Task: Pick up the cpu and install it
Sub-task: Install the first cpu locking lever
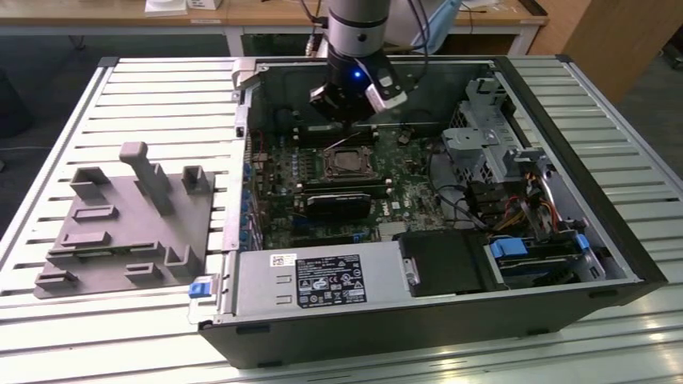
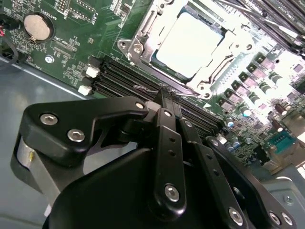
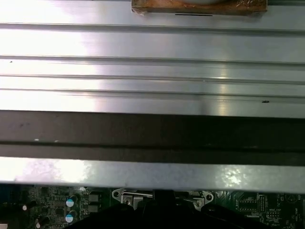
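Silver cpu (image 2: pixel 190 44) within socket frame (image 2: pixel 143 36)

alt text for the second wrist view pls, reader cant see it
The cpu, a pale silver square, lies in the metal-framed socket on a green motherboard. In front, the black gripper has its jaws closed together, holding nothing, tips over the dark memory slots beside the socket.

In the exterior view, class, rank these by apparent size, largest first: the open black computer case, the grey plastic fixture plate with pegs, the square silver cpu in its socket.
1. Open black computer case
2. Grey plastic fixture plate
3. Square silver cpu, clearly smallest
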`<state>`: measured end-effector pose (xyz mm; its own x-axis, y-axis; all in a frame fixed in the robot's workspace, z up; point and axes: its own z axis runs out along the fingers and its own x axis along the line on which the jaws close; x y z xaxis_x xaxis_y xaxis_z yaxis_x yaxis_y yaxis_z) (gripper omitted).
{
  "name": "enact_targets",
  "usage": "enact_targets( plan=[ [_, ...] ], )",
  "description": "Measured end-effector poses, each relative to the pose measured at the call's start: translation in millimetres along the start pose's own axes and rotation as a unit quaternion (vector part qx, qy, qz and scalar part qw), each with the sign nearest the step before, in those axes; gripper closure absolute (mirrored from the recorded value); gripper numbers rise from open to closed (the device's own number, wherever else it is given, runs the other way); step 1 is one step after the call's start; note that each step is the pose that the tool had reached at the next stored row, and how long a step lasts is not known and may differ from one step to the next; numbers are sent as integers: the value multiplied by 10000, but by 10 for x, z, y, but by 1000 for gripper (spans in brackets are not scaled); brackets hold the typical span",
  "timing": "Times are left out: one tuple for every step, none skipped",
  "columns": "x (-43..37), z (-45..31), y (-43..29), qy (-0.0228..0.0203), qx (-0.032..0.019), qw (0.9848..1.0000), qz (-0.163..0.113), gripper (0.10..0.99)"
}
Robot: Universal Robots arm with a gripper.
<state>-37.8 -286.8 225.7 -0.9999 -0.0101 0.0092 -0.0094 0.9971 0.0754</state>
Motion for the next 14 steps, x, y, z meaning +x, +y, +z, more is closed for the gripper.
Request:
enact_targets(
  plan=[
    [-7,3,2,0,0,10000,0,980],
    [-14,6,4,0,1,10000,0,980],
    [-21,10,6,0,0,10000,0,980],
    [-26,14,7,-1,-1,10000,0,980],
    [-32,18,7,0,0,10000,0,980],
    [-40,21,8,0,1,10000,0,980],
    [-51,24,8,0,1,10000,0,980],
    [-62,28,9,1,1,10000,1,980],
    [-74,33,9,0,0,10000,0,980],
    [-85,38,9,0,-1,10000,0,980],
    [-92,44,8,0,0,10000,0,980],
    [-99,51,8,1,0,10000,0,980],
    [-106,59,8,1,0,10000,0,980],
    [-114,69,7,1,0,10000,0,980]
  ],
)
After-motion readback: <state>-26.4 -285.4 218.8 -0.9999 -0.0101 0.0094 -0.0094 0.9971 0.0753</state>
